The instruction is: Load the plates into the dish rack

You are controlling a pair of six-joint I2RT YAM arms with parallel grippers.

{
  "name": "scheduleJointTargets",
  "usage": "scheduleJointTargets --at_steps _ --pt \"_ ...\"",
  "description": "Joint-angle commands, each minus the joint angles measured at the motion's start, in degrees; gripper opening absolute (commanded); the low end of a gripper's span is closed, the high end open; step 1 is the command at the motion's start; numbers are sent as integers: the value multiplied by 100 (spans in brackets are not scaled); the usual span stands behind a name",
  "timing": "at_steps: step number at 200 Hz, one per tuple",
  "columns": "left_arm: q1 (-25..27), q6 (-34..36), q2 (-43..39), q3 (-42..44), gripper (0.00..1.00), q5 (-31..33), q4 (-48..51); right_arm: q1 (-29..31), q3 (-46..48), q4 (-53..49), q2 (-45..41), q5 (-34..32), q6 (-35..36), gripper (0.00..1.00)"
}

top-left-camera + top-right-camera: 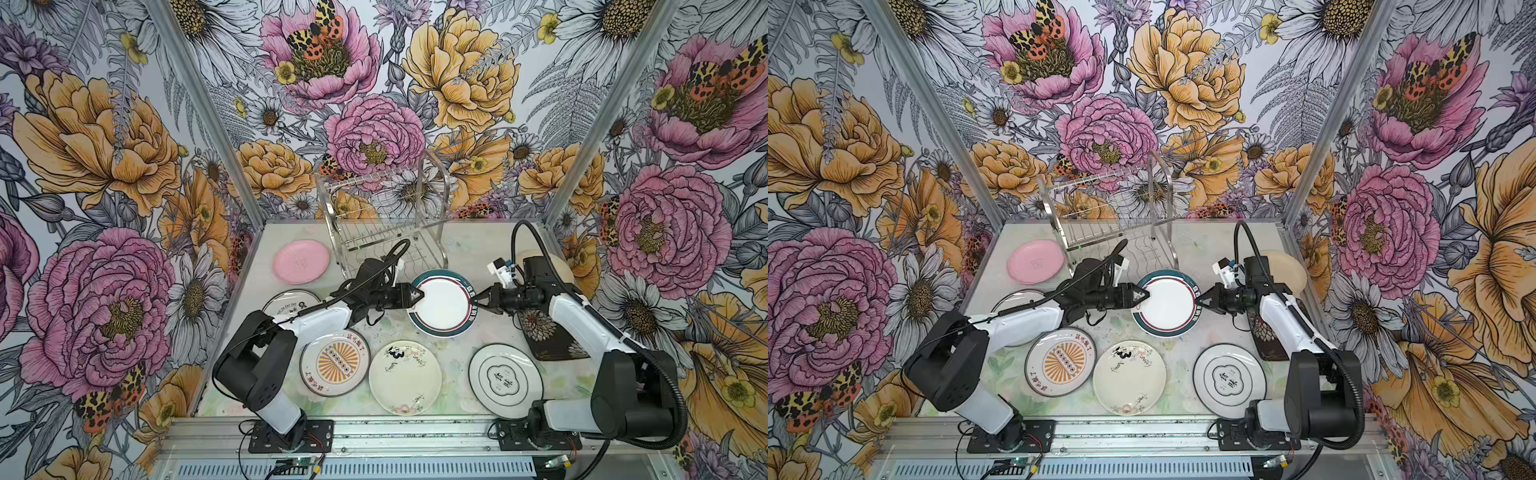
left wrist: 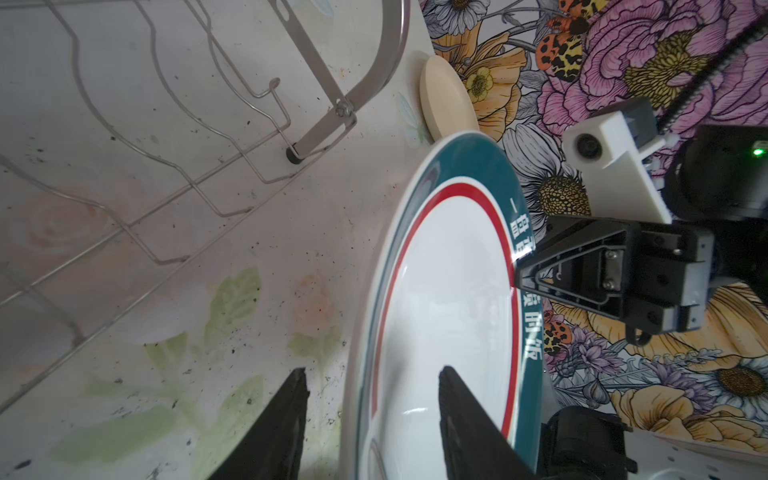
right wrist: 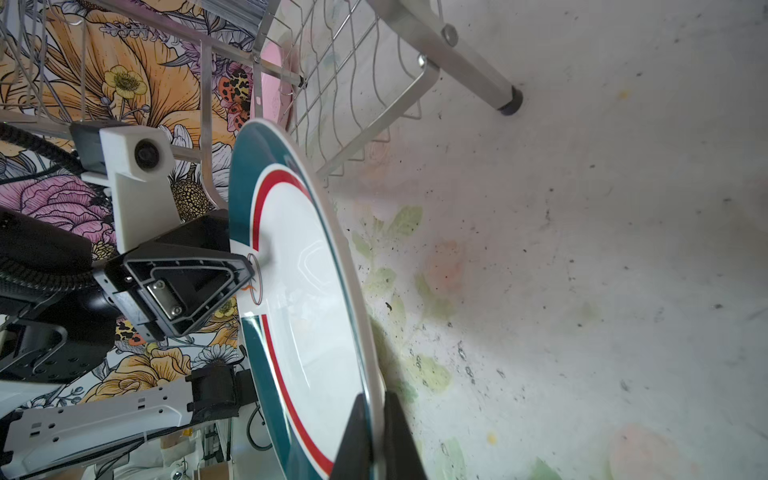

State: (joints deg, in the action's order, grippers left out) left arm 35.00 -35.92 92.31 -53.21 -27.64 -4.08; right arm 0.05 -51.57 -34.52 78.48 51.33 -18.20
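Right claw (image 3: 374, 399) pinches the plate (image 1: 441, 303) by its rim, which only its own wrist view shows plainly. Left claw (image 2: 372, 370) straddles the opposite rim, fingers apart (a gap shows at the underside). The plate hangs tilted, face upward, above the table (image 1: 457, 253), just before the dish rack (image 1: 386, 232). White Chinese characters line its teal rim.
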Motion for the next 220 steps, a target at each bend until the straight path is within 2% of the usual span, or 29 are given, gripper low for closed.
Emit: scheduleJointTargets --at_steps 1,38,63,91,139,167,197,201,209,220 --pt "-55 -235 72 -154 42 -520 -481 38 -333 82 -144 272 -44 0" --pt "-79 -562 29 -26 18 -742 -932 66 -450 89 -139 505 72 0" --pt "-115 -840 -47 110 0 -896 -1364 115 -487 104 -165 821 217 20" --pt "-143 -1154 -58 186 0 -1161 -1861 233 -591 112 -121 1181 279 31" --pt "-99 -1608 129 81 0 -1603 -2491 364 -774 108 -97 1327 401 32" --pt "-63 -1636 161 8 0 -1684 -2502 364 -844 111 -121 1323 426 22" --pt "-51 -1631 111 71 0 -1663 -2504 350 -906 112 -170 1328 397 0" --pt "-50 -1637 107 86 0 -1653 -2502 355 -907 105 -183 1327 396 0" --pt "-55 -1639 77 112 8 -1621 -2502 355 -916 103 -190 1331 389 0" --pt "-57 -1624 17 170 29 -1523 -2495 355 -908 104 -216 1304 368 0"
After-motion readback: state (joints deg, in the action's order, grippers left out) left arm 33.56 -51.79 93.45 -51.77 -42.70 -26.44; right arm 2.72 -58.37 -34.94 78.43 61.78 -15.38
